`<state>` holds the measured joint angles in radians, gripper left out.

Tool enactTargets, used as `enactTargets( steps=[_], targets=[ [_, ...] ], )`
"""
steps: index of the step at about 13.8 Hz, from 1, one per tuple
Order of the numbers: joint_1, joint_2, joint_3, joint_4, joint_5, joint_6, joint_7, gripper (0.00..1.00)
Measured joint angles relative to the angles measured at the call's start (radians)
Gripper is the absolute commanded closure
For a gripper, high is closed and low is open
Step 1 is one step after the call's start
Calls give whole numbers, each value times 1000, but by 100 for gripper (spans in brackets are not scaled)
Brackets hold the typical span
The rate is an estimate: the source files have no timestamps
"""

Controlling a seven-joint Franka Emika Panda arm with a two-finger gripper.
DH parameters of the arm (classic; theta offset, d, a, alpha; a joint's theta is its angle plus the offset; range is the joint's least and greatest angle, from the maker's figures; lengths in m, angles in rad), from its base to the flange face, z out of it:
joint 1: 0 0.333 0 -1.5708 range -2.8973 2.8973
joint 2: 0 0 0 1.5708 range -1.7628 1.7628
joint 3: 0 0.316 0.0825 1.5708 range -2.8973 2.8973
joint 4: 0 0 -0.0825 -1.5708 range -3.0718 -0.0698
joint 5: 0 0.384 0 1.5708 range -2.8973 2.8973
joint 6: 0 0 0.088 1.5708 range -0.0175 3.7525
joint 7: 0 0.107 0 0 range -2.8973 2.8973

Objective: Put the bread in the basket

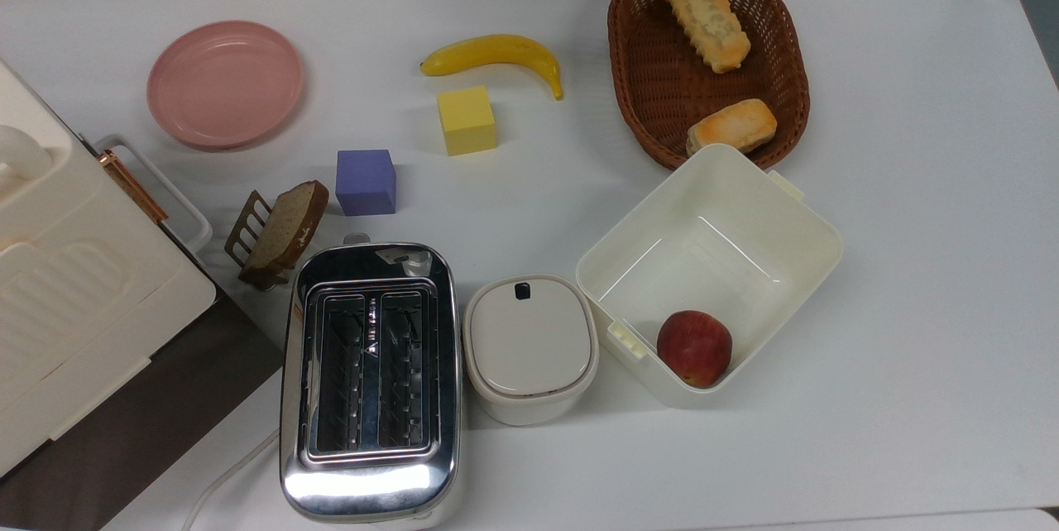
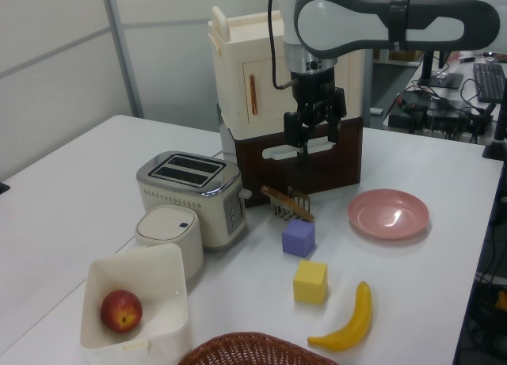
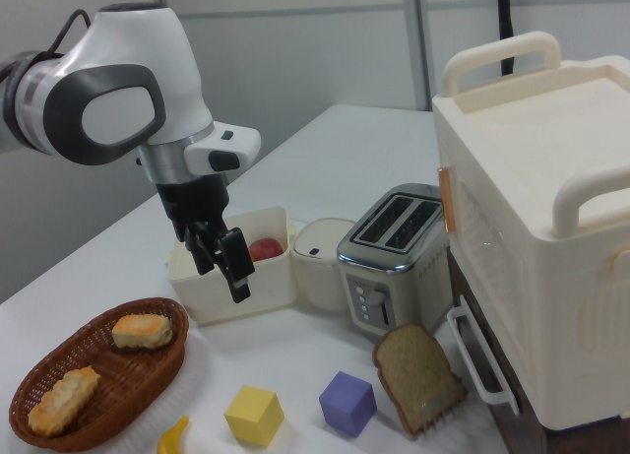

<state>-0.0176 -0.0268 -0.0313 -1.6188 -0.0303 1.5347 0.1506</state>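
Presently: one basket [image 1: 637, 93] holding two items, one long ridged bread [image 1: 708, 21] at the top view's upper end and one short bun [image 1: 732, 126] at its lower; one gripper [image 3: 229, 267] aloft, fingers parted, grasping nothing; one banana [image 1: 494, 56]; two cubes, yellow [image 1: 467, 119] and purple [image 1: 366, 182].

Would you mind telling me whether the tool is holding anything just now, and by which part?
Nothing is held: the tool hangs open and empty above the table, while the bread lies in the basket.
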Motion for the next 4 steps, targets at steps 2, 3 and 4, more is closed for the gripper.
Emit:
enactTargets(
  steps=[2, 3, 4],
  targets=[
    [-2, 0, -3, 0, 0, 0, -14, 0],
    [-3, 0, -3, 0, 0, 0, -17, 0],
    [-3, 0, -3, 0, 1, 0, -18, 0]
  ],
)
